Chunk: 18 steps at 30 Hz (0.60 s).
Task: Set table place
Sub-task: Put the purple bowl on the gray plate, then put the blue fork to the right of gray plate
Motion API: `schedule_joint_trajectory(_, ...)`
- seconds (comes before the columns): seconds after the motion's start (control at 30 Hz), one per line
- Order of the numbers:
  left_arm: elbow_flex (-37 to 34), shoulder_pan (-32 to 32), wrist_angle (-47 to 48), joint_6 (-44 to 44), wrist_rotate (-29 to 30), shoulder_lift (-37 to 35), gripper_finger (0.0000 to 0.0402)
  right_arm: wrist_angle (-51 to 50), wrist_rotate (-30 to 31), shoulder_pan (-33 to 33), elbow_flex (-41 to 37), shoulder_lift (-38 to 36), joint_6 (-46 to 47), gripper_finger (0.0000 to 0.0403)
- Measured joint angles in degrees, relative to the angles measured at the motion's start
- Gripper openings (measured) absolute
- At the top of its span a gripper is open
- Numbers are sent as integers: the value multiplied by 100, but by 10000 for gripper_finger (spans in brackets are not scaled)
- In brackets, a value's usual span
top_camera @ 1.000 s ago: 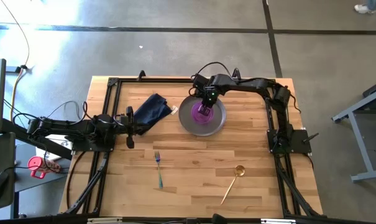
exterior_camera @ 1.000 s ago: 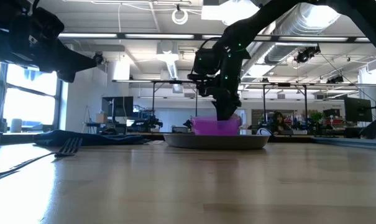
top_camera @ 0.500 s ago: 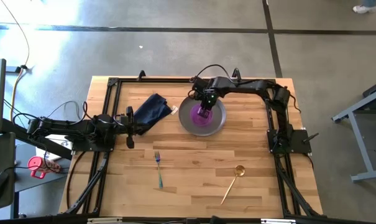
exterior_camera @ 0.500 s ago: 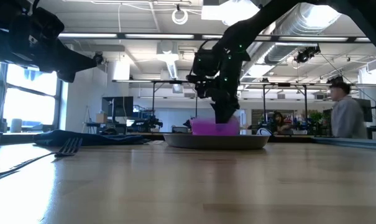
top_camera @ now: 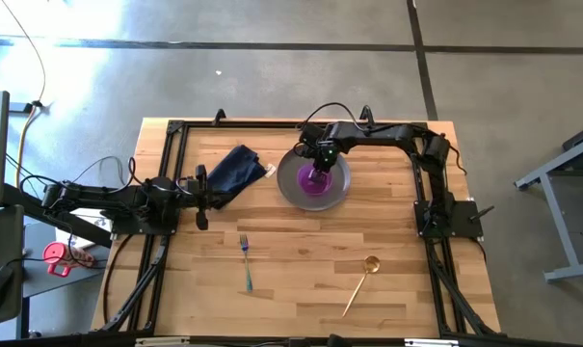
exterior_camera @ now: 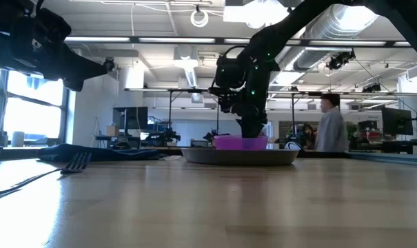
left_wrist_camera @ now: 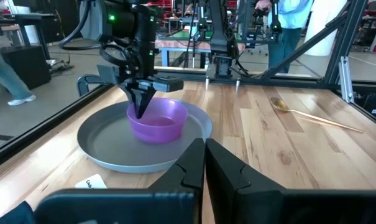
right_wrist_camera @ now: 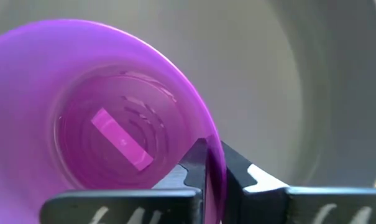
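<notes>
Wood, metal, plastic and cloth on the desk

The desk (top_camera: pixel 301 251) is pale planked wood with a dull sheen, framed in black metal; the plate (left_wrist_camera: pixel 107 143) is smooth matt grey metal, the bowl (right_wrist_camera: pixel 82 112) glossy translucent magenta plastic, the napkin (top_camera: pixel 235 169) soft dark cloth, the spoon (left_wrist_camera: pixel 312 115) shiny gold metal, the fork (top_camera: pixel 247 265) teal-handled

The table (top_camera: pixel 301 251), light wooden planks edged by a black metal frame, carries a round grey plate (top_camera: pixel 338 193) near its far middle. A dark navy napkin (top_camera: pixel 235 171) lies just left of it, apparently crumpled. Nearer the front lie a teal-handled fork (top_camera: pixel 247 263) and a gold spoon (top_camera: pixel 360 283), well apart.
</notes>
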State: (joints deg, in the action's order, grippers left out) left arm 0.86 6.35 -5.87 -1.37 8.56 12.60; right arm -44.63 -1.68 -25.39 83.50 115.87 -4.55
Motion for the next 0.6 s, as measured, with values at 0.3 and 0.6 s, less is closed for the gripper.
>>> schedule_joint_trajectory(0.3,0,0,0,2,0,0,3,23,12,0,162,-7,45,65)
schedule_joint_trajectory(0.6,0,1,3,19,0,1,3,-1561,33,47,1587,-9,6,100)
